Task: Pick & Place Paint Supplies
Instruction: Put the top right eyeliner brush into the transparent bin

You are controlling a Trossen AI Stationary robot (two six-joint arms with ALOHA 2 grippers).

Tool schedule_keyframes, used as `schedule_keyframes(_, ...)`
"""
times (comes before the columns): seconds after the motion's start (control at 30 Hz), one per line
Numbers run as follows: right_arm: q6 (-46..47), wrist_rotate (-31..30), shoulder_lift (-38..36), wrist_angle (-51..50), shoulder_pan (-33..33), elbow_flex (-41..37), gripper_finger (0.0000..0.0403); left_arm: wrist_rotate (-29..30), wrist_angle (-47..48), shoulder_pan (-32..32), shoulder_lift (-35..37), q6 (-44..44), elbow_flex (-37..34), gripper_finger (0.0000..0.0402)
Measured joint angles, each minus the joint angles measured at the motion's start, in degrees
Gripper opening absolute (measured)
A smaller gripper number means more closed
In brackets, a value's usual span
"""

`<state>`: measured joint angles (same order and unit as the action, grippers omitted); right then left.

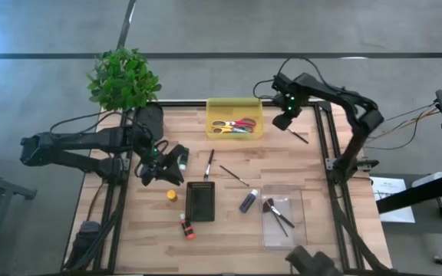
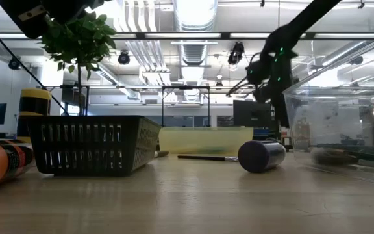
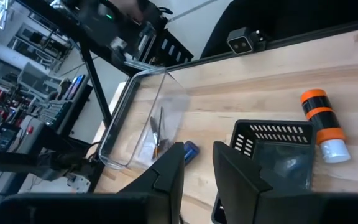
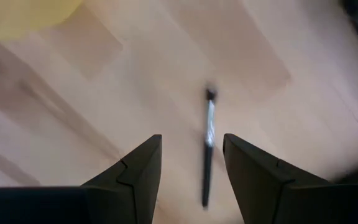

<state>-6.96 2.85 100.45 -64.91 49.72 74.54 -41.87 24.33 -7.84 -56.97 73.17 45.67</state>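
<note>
My right gripper (image 1: 286,121) (image 4: 191,162) hangs open, pointing down, over the table's far right part, beside the yellow bin (image 1: 235,119). A thin dark-handled paintbrush (image 4: 207,149) (image 1: 298,136) lies flat on the wood below it, untouched. My left gripper (image 1: 179,167) (image 3: 197,171) hovers open and empty at the table's left, aimed toward the black basket (image 1: 200,201). Two more thin brushes (image 1: 209,165) (image 1: 234,176) lie mid-table. A purple tube (image 1: 249,201), a yellow-orange tube (image 1: 172,195) and a red tube (image 1: 186,226) lie around the basket. Brushes (image 1: 277,215) lie in the clear tray (image 1: 298,230).
The yellow bin holds scissors (image 1: 232,125). A potted plant (image 1: 123,78) stands at the far left corner. Dark frame rails (image 1: 324,153) run along the table's left and right edges. A thin brush and the purple tube lie between the yellow bin and the clear tray.
</note>
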Motion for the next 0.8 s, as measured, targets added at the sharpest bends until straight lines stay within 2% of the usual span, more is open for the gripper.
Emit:
schedule_keyframes(0.23, -2.0, 0.2, 6.4, 3.3, -0.3, 0.0, 0.0171, 0.1, -2.3, 0.0, -0.1, -1.2, 0.0, 0.0093)
schedule_keyframes(0.4, -2.5, -3.4, 6.1, 6.1, -0.3, 0.0, 0.0171, 0.1, -2.9, 0.0, -0.1, -1.2, 0.0, 0.0093)
schedule_keyframes(0.8, 0.8, -6.5, 6.4, 5.5, 0.9, 0.0, 0.0171, 0.0, -4.7, 0.0, -0.1, -1.2, 0.0, 0.0093)
